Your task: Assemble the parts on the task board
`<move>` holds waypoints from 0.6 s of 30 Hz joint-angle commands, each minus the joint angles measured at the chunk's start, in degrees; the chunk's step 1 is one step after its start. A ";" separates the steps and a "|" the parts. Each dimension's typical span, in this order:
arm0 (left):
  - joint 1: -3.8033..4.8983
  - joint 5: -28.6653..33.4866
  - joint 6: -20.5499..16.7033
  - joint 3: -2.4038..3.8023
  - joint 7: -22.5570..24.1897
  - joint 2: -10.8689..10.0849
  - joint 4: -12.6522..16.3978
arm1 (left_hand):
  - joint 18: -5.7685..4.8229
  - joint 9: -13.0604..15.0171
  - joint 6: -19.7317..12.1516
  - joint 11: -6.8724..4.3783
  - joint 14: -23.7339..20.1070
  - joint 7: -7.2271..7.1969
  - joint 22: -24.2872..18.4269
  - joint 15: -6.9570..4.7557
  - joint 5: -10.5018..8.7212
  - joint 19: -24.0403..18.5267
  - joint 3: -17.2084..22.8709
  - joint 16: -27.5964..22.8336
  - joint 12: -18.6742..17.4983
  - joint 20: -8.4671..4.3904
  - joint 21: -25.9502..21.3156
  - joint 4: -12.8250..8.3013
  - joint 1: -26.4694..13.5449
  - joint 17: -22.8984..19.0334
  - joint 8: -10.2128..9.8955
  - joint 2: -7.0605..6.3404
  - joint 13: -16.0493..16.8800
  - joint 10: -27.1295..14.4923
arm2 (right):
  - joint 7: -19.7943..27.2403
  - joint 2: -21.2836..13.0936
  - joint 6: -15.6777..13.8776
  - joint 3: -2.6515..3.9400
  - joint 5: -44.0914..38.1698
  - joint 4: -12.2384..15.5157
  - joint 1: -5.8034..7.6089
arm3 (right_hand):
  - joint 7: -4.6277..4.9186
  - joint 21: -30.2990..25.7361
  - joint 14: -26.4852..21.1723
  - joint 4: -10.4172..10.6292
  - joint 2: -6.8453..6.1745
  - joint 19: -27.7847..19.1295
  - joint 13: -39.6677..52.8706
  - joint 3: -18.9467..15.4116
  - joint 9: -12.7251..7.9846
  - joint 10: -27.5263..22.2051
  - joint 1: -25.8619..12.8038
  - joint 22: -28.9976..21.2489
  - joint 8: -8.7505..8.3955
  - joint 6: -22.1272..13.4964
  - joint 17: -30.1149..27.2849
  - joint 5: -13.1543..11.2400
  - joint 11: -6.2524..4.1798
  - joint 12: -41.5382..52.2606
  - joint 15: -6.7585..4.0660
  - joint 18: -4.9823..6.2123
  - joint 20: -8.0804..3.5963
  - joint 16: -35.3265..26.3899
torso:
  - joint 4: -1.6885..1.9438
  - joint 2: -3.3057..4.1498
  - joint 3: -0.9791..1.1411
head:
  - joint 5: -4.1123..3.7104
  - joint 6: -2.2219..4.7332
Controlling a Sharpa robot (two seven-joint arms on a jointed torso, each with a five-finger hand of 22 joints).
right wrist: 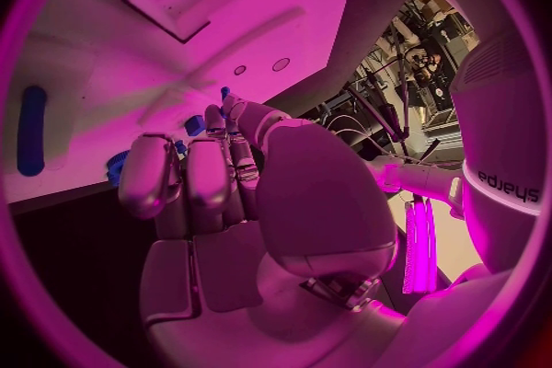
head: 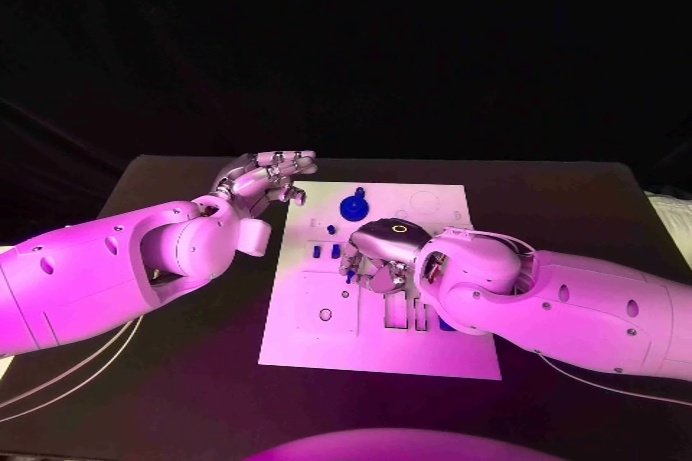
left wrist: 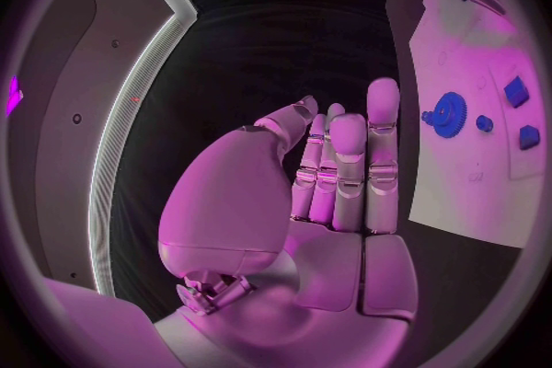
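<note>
Black table (head: 577,196), dark backdrop; task board (head: 433,351) centred; left hand (head: 267,176) empty, fingers apart; right hand (head: 378,253) fingers hold a blue piece.

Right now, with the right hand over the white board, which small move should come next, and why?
Probably a small lowering of the right hand, to place the blue piece its fingers hold. Its curled fingers rest over the middle of the board among small blue pieces. The left hand waits open at the board's far left corner, beside the blue gear.
</note>
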 commanded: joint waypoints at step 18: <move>0.02 -0.75 1.33 0.04 -0.20 0.25 -0.28 | 1.03 -0.06 -0.36 0.00 -0.33 -0.02 -0.18 0.11 -0.09 -0.27 -0.50 -0.09 0.24 -0.02 -0.35 0.06 0.15 -0.13 0.32 0.03 0.09 -0.61 | 1.40 0.82 2.56 -0.15 -0.92 0.17 -0.77 | 0.38 0.23 1.64 -0.03 0.26 0.06 0.06 0.37 0.05 0.23 0.02 -0.09 -0.27 -0.20 -0.09 0.18 0.08 -0.20 0.39 0.01 0.16 0.17 | -0.04 -0.03 0.08 | 0.33 -0.44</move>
